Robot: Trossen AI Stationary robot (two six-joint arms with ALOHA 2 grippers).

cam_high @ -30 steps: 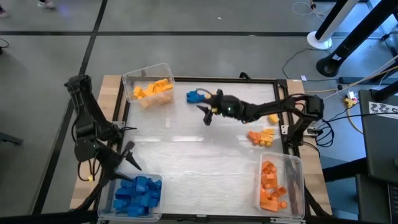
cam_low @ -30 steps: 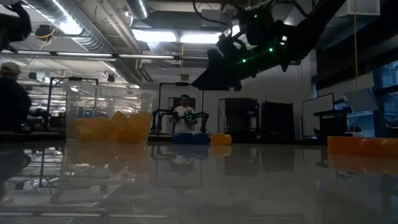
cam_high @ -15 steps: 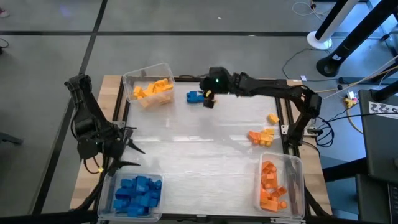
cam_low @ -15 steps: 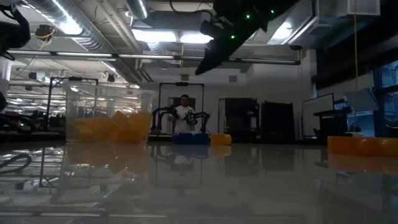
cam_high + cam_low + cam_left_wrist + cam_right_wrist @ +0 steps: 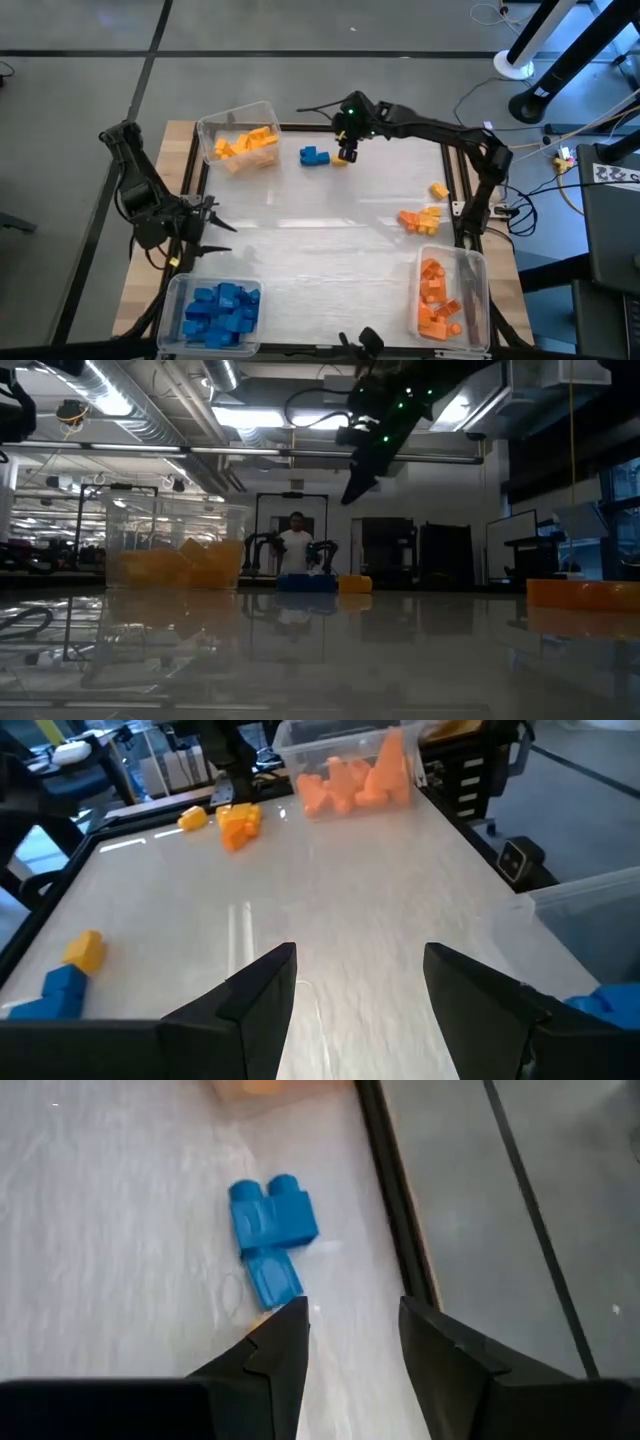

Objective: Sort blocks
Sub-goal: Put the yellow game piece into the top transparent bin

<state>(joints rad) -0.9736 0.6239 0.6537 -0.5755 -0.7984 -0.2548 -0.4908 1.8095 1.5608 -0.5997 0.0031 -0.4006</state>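
High view: right gripper (image 5: 347, 152) hovers at 12 o'clock over the surface (image 5: 320, 250), beside the blue block (image 5: 313, 156), likely lining up a pick. Left gripper (image 5: 205, 228) waits at 9 o'clock.
Wrist views: both grippers parted, empty.

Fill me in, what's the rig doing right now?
Sorting blocks by colour. The right pincer hangs open above the blue block at the far edge, a yellow block beside it. The left pincer waits open by the blue bin. Loose orange and yellow blocks lie near the orange bin. Nothing is held.
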